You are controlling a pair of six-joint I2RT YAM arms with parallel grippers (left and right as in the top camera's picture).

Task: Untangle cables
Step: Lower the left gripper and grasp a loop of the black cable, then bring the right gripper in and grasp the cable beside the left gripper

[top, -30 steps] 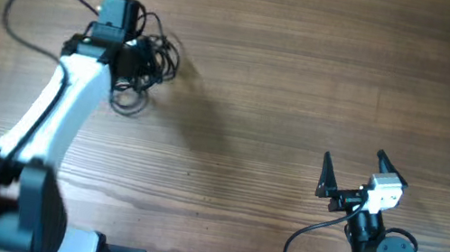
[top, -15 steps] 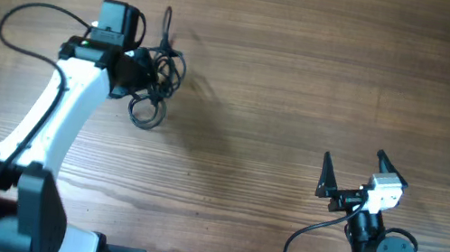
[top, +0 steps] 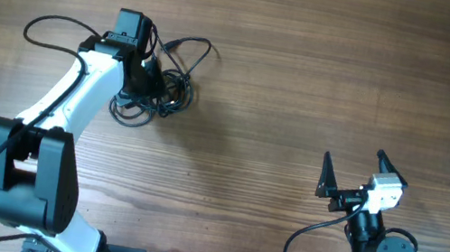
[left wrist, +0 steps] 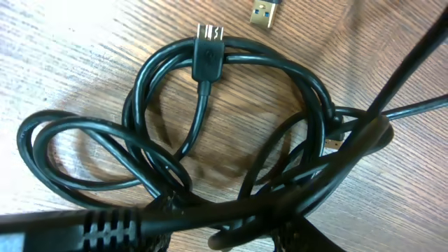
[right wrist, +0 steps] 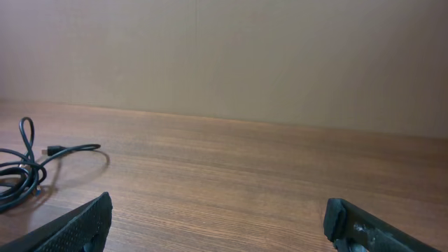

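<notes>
The cables point(top: 164, 96) sit in one knotted bundle on the upper-left part of the table point(top: 327, 61), right under the left arm. Up close they are thin black cords, glossy and rubbery, looped over and through each other. They look light and floppy, so I'd expect a tug on one strand to drag the whole heap rather than free it. The jacket looks slick too.

The best places to take hold are probably the ends. There's a black plug point(left wrist: 208, 54) lying across the top loop, and a gold plug point(left wrist: 264, 11) sits loose just beyond the bundle. Both are stiffer than the cord and give something to pinch. From the far side, a free strand point(right wrist: 73, 148) trails away from the heap, which is another fair candidate.

The left fingers point(top: 136, 75) are down in the thick of the bundle, touching or all but touching it. They are partly apart, not clamped.

The right fingers point(top: 326, 175) are spread wide with nothing between them. They are parked well apart from the cables, near that arm's own base.
</notes>
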